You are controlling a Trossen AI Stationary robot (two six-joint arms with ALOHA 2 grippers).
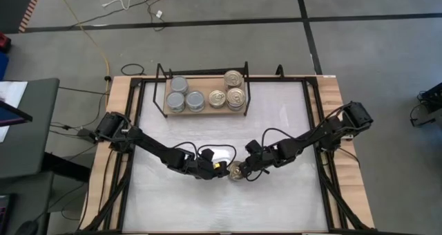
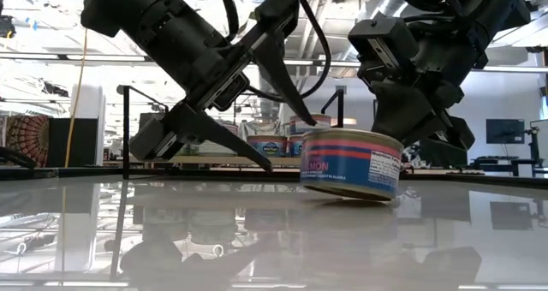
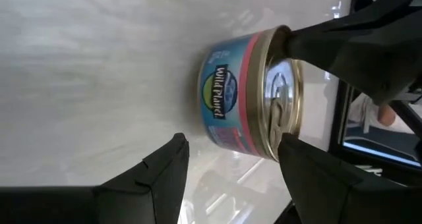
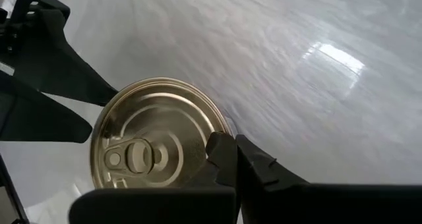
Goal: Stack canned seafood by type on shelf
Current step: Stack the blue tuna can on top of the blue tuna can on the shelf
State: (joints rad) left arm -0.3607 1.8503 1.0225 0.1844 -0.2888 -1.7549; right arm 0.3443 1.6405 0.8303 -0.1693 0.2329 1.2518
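On the white worktop, well short of the shelf, the gold-topped can sits slightly tilted. It could skid or tip, since the right gripper presses its rim with fingers together, gripping nothing. The left gripper stands apart, flanking it.

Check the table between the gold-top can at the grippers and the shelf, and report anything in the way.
Nothing visible stands between them. The gold-top can sits beside the shut right gripper and open left gripper; only bare white tabletop lies toward the shelf.
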